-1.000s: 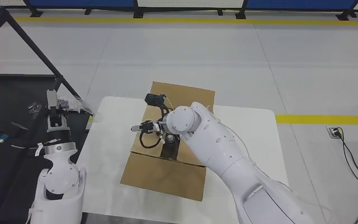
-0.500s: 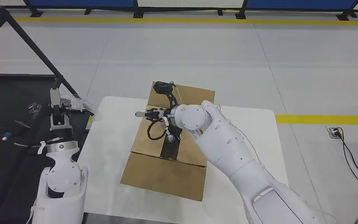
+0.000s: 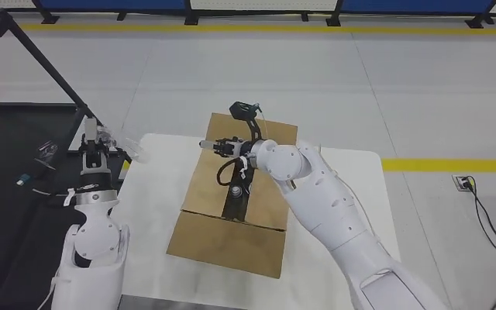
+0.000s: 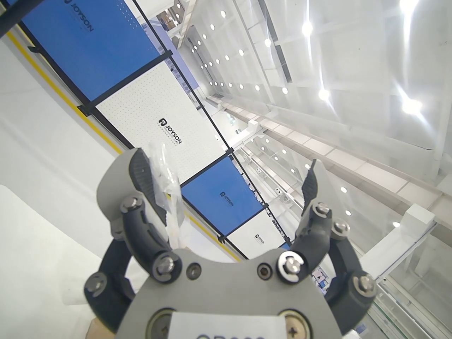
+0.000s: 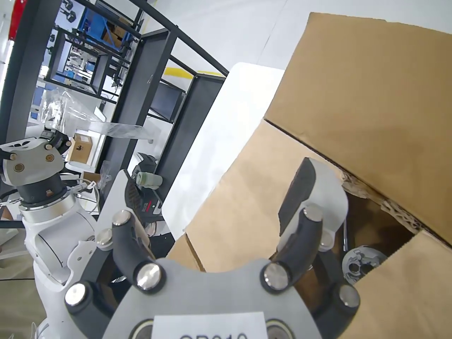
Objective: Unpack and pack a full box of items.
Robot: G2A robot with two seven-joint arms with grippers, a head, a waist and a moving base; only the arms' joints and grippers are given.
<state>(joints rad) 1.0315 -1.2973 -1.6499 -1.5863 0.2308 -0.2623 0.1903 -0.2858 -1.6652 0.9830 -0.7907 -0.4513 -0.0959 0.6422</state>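
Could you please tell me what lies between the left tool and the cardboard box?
Beyond the clear plastic bag at the left tool, only bare white tabletop reaches the cardboard box, in the top view.

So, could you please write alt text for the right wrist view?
The right gripper, jaws open, hangs over a cardboard box whose flaps leave a gap showing a metal part inside. Beyond the white table, a clear plastic bag sits at the left gripper.
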